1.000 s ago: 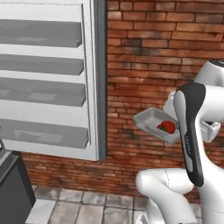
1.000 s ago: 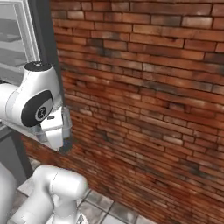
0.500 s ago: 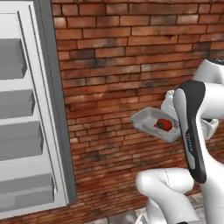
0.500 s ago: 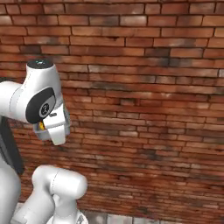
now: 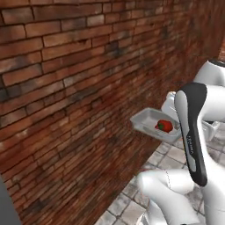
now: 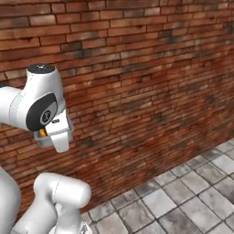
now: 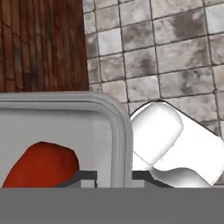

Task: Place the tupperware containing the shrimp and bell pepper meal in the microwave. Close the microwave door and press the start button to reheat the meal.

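Note:
My gripper (image 7: 114,177) is shut on the right rim of the tupperware (image 7: 52,127), one dark fingertip on each side of the rim. The tray is carried level in the air next to the brick wall. In the left base view the tupperware (image 5: 147,119) sticks out to the left of my white forearm, with the red bell pepper (image 5: 165,126) lying in it. The hand view has the pepper (image 7: 41,168) at its lower left. An orange bit of shrimp (image 6: 42,132) peeks from behind the hand in the right base view. The microwave and its door are out of view.
A red brick wall (image 5: 66,88) runs close along my left and spans the right base view (image 6: 137,68). Grey stone floor tiles (image 6: 183,196) lie below, with free room to the right.
Both base views have swung: the white shelved door slid out at the left and brick wall took its place, so the base has moved. The tupperware stays in the gripper.

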### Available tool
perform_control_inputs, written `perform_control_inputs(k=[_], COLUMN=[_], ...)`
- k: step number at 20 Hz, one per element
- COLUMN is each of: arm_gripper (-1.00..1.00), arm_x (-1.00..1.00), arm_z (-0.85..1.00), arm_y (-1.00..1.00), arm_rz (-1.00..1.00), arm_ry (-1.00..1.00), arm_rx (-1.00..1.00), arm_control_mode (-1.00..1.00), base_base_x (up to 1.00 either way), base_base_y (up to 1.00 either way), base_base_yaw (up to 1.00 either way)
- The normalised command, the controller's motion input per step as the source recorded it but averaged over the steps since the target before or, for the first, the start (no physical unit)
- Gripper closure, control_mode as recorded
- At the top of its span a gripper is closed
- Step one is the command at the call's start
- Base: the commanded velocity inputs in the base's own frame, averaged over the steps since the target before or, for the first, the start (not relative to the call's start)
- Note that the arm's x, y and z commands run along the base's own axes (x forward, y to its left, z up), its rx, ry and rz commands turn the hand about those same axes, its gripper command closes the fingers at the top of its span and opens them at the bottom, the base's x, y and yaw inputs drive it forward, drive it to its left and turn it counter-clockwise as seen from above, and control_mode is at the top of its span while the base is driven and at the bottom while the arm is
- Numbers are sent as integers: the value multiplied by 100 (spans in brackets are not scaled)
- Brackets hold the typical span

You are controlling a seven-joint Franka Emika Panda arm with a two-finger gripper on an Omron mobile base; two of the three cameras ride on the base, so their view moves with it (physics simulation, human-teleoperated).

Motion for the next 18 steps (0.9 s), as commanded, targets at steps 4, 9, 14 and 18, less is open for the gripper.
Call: perform_control_inputs(k=[4, 9, 14, 18], arm_gripper=[100, 100, 100, 100], arm_x=[0, 0, 0, 0], arm_z=[0, 0, 0, 0], arm_y=[0, 0, 0, 0], arm_rz=[0, 0, 0, 0], arm_ry=[0, 0, 0, 0], arm_rx=[0, 0, 0, 0], arm_control_mode=[100, 100, 100, 100], base_base_x=[0, 0, 0, 0], base_base_y=[15, 15, 15, 14], base_base_yaw=[-100, -100, -99, -98])
